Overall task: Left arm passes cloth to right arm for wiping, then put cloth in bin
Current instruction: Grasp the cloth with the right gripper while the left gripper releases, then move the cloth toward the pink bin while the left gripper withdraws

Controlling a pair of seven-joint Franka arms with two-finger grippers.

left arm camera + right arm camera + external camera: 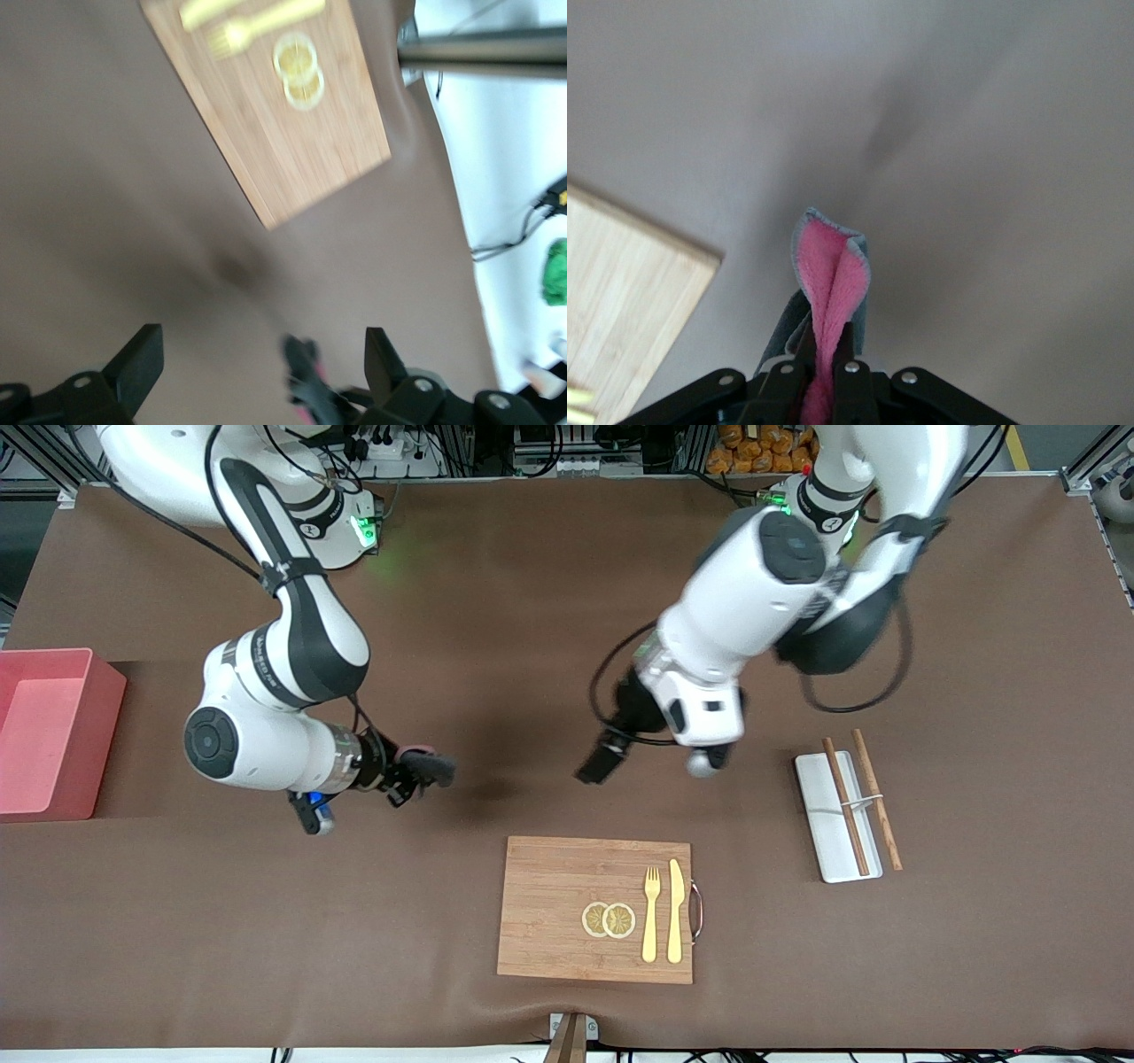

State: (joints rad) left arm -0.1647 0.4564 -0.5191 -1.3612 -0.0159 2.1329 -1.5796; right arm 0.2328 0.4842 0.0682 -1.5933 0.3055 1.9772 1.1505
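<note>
Brown table mat fills the front view: the right gripper is clamped on the cloth, up over bare mat between the bin and the cutting board. The left gripper hangs released over the mat above the board's edge. Left wrist view: fingers spread wide, nothing between them, board below. Right wrist view: jaws pinch the cloth, pink face folded inward.
</note>
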